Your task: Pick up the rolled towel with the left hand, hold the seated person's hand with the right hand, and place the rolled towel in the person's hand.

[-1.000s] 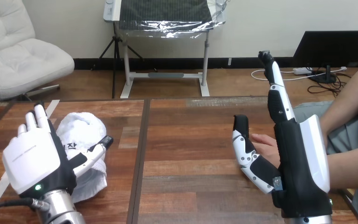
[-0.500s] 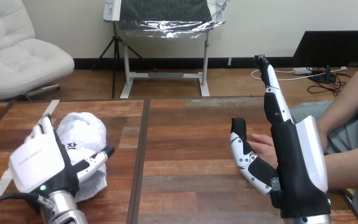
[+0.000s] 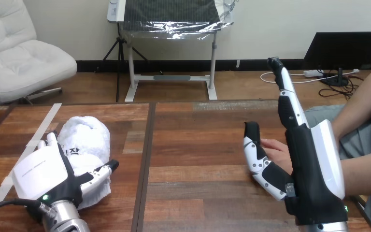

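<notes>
The white rolled towel (image 3: pixel 86 137) lies on the wooden table (image 3: pixel 198 145) at the left. My left hand (image 3: pixel 41 171) rests low on the towel's near end, back up, fingers stretched forward along the towel's left side and its thumb reaching across the towel's near part. At the right my right hand (image 3: pixel 314 164) stands on edge, fingers straight up and thumb (image 3: pixel 256 152) spread to the left. The person's hand (image 3: pixel 276 150) lies palm up in the gap between that thumb and the palm, partly hidden by the hand. I see no finger curled round it.
The person's forearm (image 3: pixel 364 169) comes in from the right edge behind my right hand. A strip of white tape (image 3: pixel 52 112) runs along the table's left part. A dark seam (image 3: pixel 147 154) splits the tabletop down the middle.
My left hand has dropped and tipped forward onto the towel's near end. The right hand and the person's hand have barely shifted.
</notes>
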Motion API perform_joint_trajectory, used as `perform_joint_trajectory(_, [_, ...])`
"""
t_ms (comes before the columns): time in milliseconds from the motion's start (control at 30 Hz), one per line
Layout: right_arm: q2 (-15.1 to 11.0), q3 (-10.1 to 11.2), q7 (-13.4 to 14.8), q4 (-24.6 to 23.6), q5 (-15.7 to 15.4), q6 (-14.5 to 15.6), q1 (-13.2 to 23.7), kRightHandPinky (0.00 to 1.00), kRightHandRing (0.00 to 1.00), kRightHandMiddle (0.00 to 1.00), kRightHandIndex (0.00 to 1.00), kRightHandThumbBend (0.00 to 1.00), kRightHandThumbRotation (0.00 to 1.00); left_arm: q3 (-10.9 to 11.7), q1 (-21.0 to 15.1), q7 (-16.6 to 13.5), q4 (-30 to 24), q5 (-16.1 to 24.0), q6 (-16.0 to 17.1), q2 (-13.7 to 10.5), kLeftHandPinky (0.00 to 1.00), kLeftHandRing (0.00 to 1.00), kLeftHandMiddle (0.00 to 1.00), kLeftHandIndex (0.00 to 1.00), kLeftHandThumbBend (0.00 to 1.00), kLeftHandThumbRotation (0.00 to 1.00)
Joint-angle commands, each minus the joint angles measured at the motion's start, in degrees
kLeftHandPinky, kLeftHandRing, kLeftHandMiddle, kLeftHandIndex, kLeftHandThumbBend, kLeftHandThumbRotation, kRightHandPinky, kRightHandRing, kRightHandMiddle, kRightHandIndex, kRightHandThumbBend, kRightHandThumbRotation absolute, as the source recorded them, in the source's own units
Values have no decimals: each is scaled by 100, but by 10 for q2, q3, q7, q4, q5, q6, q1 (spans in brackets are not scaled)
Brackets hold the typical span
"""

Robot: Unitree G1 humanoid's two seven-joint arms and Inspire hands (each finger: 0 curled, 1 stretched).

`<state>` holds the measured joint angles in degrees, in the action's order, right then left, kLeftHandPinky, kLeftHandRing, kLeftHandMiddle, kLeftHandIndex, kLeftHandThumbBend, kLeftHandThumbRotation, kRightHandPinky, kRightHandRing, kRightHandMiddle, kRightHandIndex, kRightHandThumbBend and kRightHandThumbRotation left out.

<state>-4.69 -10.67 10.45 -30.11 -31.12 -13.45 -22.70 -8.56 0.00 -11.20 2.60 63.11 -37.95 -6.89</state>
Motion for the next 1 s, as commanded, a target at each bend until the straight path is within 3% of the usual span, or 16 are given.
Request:
perform_joint_trajectory(0, [2, 5, -6, -22, 5, -3, 19, 100, 100, 100, 100, 0, 0, -10, -42, -2, 1, -2, 0, -16, 84, 88, 92, 94, 96, 76])
perform_joint_trajectory(467, [1, 8, -18, -26, 1, 0, 22, 100, 100, 100, 100, 0, 0, -16, -44, 7, 13, -10, -5, -26, 80, 85, 90, 93, 95, 73])
perform_joint_trajectory(967, [-2, 13, -27, -26, 6, -2, 23, 100, 100, 100, 100, 0, 0, -32, -53, 32, 33, -10, -20, -42, 70, 76, 86, 91, 91, 65])
